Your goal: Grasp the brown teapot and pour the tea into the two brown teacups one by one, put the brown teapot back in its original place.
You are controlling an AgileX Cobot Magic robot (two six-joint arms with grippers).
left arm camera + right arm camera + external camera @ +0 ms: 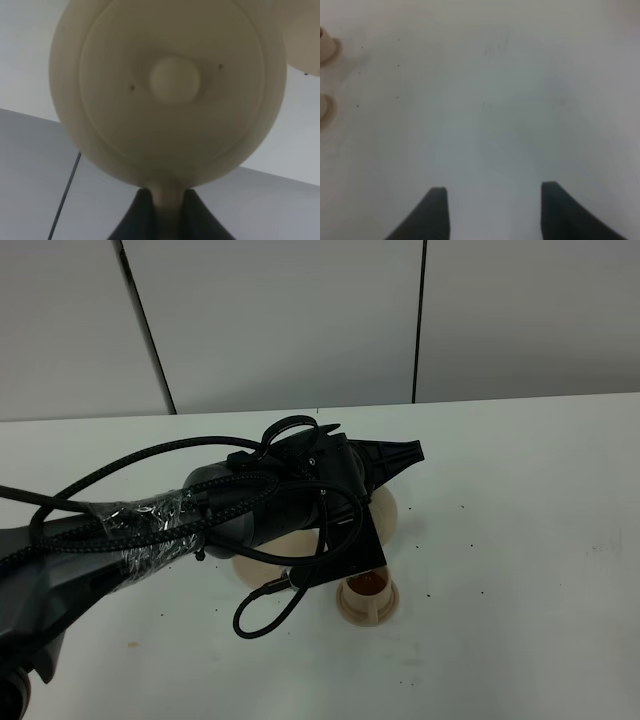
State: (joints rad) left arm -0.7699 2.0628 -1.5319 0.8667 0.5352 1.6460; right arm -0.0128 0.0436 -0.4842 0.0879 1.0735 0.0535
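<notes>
- Your left gripper (166, 196) had its dark fingers (131, 220) pinched together on the loop handle (167, 200) of the round-bellied matte light-tan teapot (170, 115). The pot's lid and small knob (174, 80) filled the left wrist view just beyond the fingertips.
- From the high camera, your left arm (200, 515) covered most of that teapot. Only a tan curve of its belly (386, 508) showed.
- One small light-tan cylindrical teacup (367, 598), holding brown liquid, stood on the white table (540, 500) near the gripper. The other cup could not be made out in that view.
- A flat round light-tan plate (262, 558) peeped from beneath the arm, mostly covered.
- Your right gripper (492, 189) had its fingers spread with nothing between them. Well off to one side, a blurred teacup (325, 46) and a second blurred teacup (324, 110) were cut off by the frame edge.
</notes>
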